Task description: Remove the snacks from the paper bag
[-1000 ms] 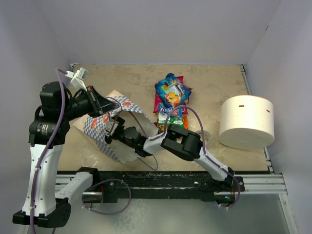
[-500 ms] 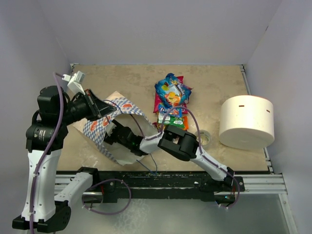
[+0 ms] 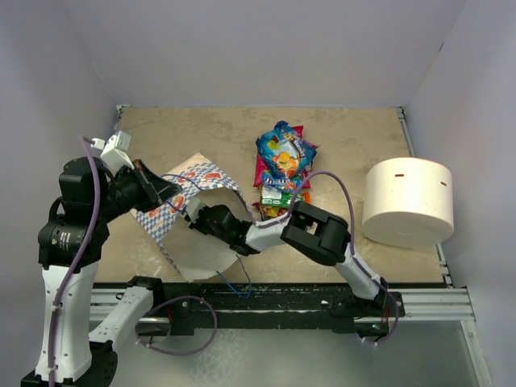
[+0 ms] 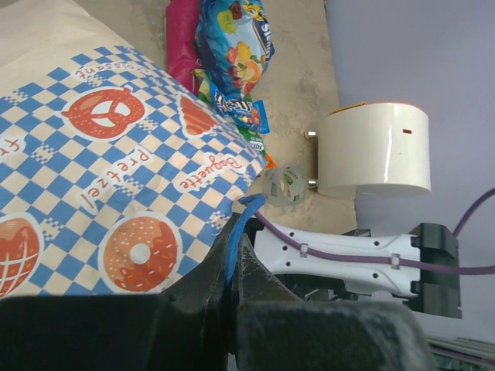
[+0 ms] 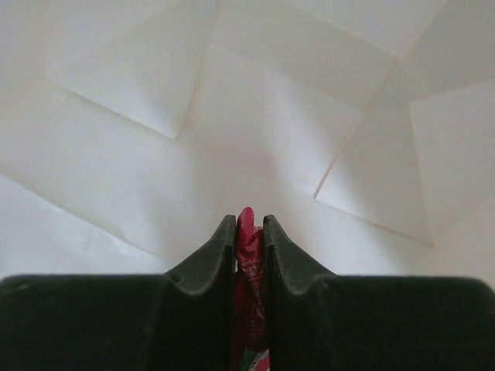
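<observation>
The right gripper [image 5: 247,222] is closed on a red packet [image 5: 247,263] deep inside the paper bag [image 3: 187,179], with plain white paper on every side in the right wrist view. Only the packet's thin edge is shown between the fingers. Its long axis is judged to run back along the gripper's own line, though its full length is hidden.

In the top view the bag appears to be laid with its mouth toward about 4 o'clock and its closed end toward 10 o'clock — so the packet would be drawn out along that axis, toward 4 o'clock, back along the line on which the right arm reaches in.

The left gripper [image 4: 233,259] is clamped on the blue cord handle [image 4: 246,205] at the bag's 10 o'clock side, and the upper wall is lifted by it so that the mouth is held open.

The snacks [image 3: 282,161] already outside are piled at about 2 o'clock from the right gripper, just beyond the bag's rim — the pile's long axis runs 12 to 6. A catch on the rim is judged the likeliest trouble.
</observation>
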Robot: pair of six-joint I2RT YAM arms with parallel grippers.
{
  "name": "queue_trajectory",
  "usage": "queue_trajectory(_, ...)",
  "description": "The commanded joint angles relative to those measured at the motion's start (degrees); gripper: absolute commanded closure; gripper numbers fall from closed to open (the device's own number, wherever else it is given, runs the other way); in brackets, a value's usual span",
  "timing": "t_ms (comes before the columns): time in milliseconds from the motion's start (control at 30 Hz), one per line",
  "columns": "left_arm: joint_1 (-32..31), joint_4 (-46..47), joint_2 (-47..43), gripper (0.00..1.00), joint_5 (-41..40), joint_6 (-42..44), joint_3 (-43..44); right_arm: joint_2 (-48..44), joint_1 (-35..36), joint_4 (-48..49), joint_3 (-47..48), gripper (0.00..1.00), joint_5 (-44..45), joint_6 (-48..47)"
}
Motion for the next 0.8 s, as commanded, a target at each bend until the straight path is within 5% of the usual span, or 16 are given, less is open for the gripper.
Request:
queue_trajectory(0,-0.11,3.32,-0.53,1.0,-2.16,-1.85,-2.0,-7.35,0.13,1.19,-2.32,0.89,-4.34,1.33)
queue_trajectory(133,-0.11,5.81,-0.74,1.0,-1.57,-3.46,-3.44,-11.72,0.16,0.74,-5.77,1.0,-9.26,2.08)
queue_trajectory(433,-0.11,11.03,-0.48,1.0,-1.58,-5.64,-4.19,-22.16,0.16,4.65,-18.12,1.0,-25.73,5.75)
queue_trajectory(767,-0.11,13.87,-0.06,1.0,-1.22,-6.05,-2.06,-32.55,0.13,-2.94,-23.83,1.0,-32.02,4.87)
